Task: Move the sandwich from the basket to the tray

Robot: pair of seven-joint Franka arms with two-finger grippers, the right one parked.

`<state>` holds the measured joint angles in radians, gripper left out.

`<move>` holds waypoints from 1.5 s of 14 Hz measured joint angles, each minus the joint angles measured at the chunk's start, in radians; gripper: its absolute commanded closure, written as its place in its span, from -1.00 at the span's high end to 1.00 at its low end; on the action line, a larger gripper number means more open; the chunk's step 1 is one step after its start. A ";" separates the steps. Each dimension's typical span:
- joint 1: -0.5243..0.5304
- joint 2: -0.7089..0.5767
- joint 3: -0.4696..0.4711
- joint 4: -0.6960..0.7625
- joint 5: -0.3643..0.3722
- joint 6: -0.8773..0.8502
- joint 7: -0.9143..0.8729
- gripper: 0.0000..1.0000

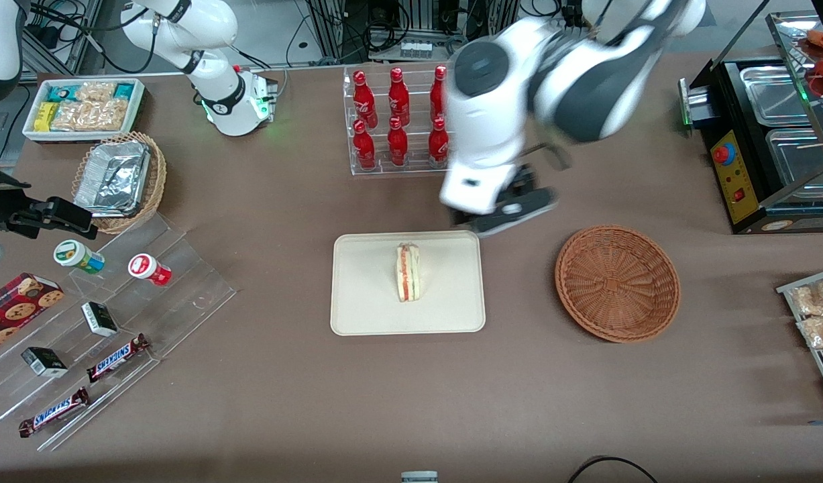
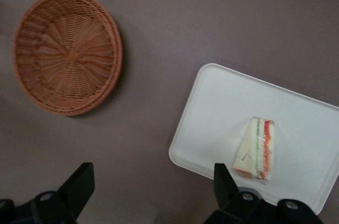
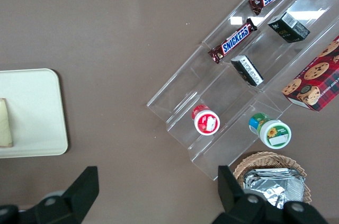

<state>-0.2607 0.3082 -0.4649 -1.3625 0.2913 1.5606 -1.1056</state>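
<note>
Sandwich (image 1: 408, 272) is on the tray (image 1: 364, 302), roughly mid-tray, resting on its crust edge with the red-and-green filling edge visible. Nothing else on the tray.

Basket (image 1: 617, 282) holds nothing; bare weave shows in both the front and left wrist views. It sits on the worktop (image 1: 284, 402) beside the tray, toward the working arm's end, apart from it with a strip of worktop between.

End effector (image 2: 151, 187) hangs in the air above the worktop, farther from the front camera than the tray and near the tray corner closest to the basket. Fingers (image 2: 79, 184) are spread wide with nothing between them, clear of both sandwich and tray.

Other containers:
- Clear rack (image 1: 357, 168), farther from the front camera than the tray: red bottles (image 1: 398, 124) standing upright in two rows.
- Lighter wicker basket (image 1: 153, 181), toward the parked arm's end: holds a crumpled foil tray (image 1: 113, 178).
- White bin (image 1: 32, 131) just beside it, farther from the front camera: snack packets (image 1: 89, 107) inside.
- Clear stepped stand (image 1: 183, 282): two small lidded tubs, small dark cartons, two Snickers bars (image 1: 116, 357).
- Cookie box (image 1: 15, 308) next to the stand.
</note>
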 measured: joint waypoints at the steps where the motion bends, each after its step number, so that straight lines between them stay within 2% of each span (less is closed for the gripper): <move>1: 0.047 -0.045 0.002 -0.001 -0.023 -0.043 0.059 0.99; 4: 0.202 -0.141 0.006 -0.014 -0.087 -0.130 0.271 0.99; 8: 0.351 -0.164 0.009 -0.026 -0.108 -0.178 0.473 0.99; 12: 0.457 -0.179 0.009 -0.026 -0.180 -0.182 0.589 0.99; 16: 0.527 -0.205 0.013 -0.027 -0.205 -0.184 0.703 0.99; 18: 0.530 -0.225 0.082 -0.038 -0.206 -0.192 0.848 0.99; 21: 0.431 -0.260 0.305 -0.057 -0.248 -0.196 1.024 0.98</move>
<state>0.1706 0.0479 -0.1595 -1.4197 0.0434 1.3646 -0.0812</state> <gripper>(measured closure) 0.004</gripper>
